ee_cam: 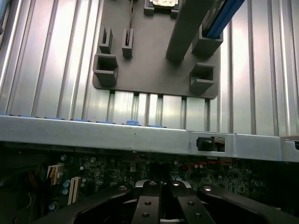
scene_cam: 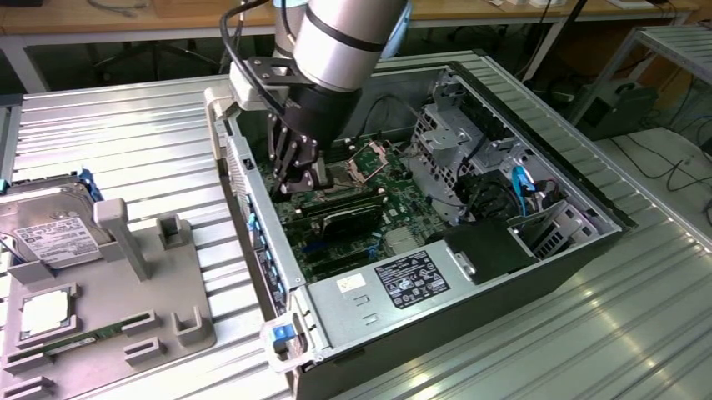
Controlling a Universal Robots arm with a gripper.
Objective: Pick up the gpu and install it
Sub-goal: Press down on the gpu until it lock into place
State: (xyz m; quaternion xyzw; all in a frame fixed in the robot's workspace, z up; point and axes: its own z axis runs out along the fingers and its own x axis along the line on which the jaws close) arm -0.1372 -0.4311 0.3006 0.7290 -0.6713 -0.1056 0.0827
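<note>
Black metal fingers of the hand are pressed together low inside the case, over the green motherboard. Off to one side of them, touching or just clear I cannot tell, a flat dark slab, likely the gpu, runs lengthwise away from the case's silver rear wall. Beyond that wall, a grey moulded tray sits on the ribbed bench.

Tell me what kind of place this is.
Likely a robotics lab bench for PC assembly: an open computer case on a ribbed metal table, a grey parts fixture holding a hard drive, workbenches behind.
</note>
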